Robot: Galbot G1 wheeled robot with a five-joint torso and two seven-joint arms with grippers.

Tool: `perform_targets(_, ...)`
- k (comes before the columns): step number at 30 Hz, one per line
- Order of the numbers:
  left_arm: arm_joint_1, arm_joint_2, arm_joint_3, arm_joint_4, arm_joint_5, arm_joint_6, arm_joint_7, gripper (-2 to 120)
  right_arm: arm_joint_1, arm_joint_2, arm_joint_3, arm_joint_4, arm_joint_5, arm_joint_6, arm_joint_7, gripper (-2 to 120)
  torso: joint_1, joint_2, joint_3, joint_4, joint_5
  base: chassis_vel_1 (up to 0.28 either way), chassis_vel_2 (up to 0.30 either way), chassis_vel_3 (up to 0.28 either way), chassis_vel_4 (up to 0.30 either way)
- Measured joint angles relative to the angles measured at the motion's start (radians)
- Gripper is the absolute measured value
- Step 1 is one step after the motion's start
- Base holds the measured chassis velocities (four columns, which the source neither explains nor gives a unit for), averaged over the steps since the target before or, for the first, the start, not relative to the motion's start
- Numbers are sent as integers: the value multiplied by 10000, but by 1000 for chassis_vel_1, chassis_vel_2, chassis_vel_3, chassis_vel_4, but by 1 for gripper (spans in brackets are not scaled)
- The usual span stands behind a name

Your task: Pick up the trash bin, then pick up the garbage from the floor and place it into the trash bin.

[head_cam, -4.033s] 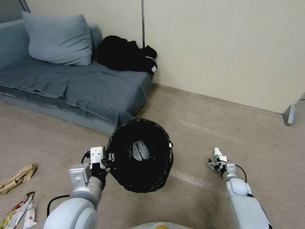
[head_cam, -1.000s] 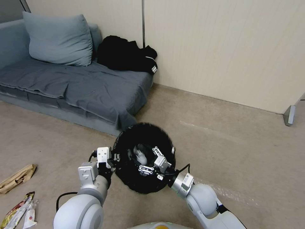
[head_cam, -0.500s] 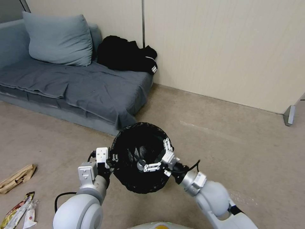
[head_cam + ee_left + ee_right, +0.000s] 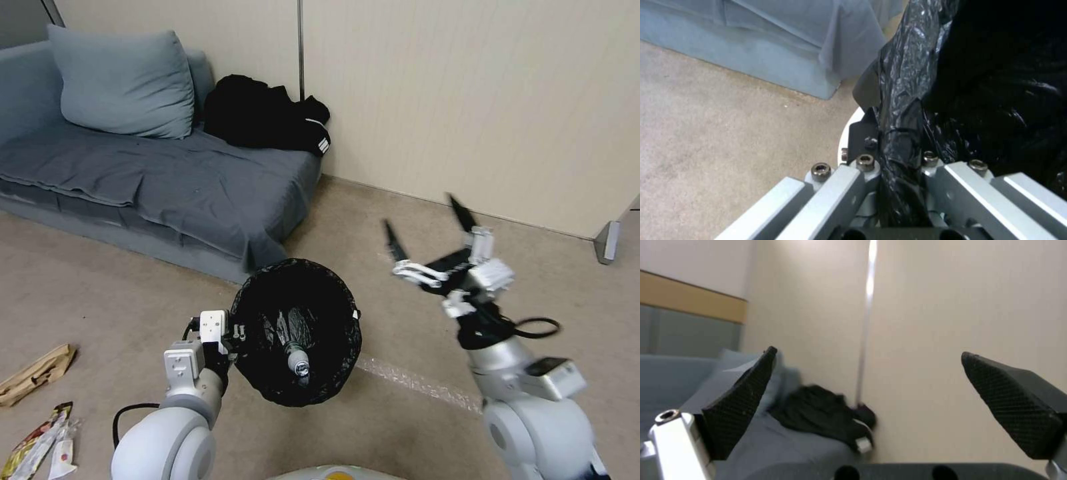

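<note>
The trash bin (image 4: 297, 331), lined with a crinkled black bag, hangs off the floor in front of me, and my left gripper (image 4: 230, 331) is shut on its rim (image 4: 900, 140). A clear plastic bottle (image 4: 298, 363) lies inside the bin. My right gripper (image 4: 423, 223) is raised to the right of the bin, open and empty, its black fingertips (image 4: 740, 400) spread wide and pointing toward the wall. More garbage lies on the floor at the left: a brown paper bag (image 4: 37, 373) and colourful snack wrappers (image 4: 40, 443).
A grey sofa (image 4: 153, 180) with a cushion (image 4: 120, 83) and black clothing (image 4: 267, 123) stands behind the bin against the wall. Bare carpet (image 4: 467, 220) stretches right toward a metal post base (image 4: 608, 240).
The right gripper carried the bottle from the floor into the bin, let it go there, then lifted out and swung up to the right, open. The left gripper kept its hold on the bin.
</note>
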Motion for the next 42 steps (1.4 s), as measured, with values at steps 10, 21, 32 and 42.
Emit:
perform_targets(10, 68, 48, -27, -77, -67, -11, -6, 0, -794, 533, 286, -819, -434, 154, 1079, 100, 0, 0, 2, 1, 1, 0, 0, 0, 0)
perform_targets(21, 158, -1, -28, -157, -88, 15, 11, 0, -675, 771, -260, -1600, -781, 860, 1454, 100, 0, 1, 1, 2, 0, 45, 37, 39, 37)
perform_targets(32, 186, -103, 20, -229, -48, 43, 20, 0, -465, 706, -320, -1726, -851, 734, 1614, 100, 1, 0, 1, 3, 0, 113, 104, 100, 97)
perform_targets(42, 237, -130, 19, -305, -34, 49, 29, 0, -391, 756, -425, -1843, -976, 535, 1817, 100, 1, 0, 1, 2, 1, 124, 125, 117, 129)
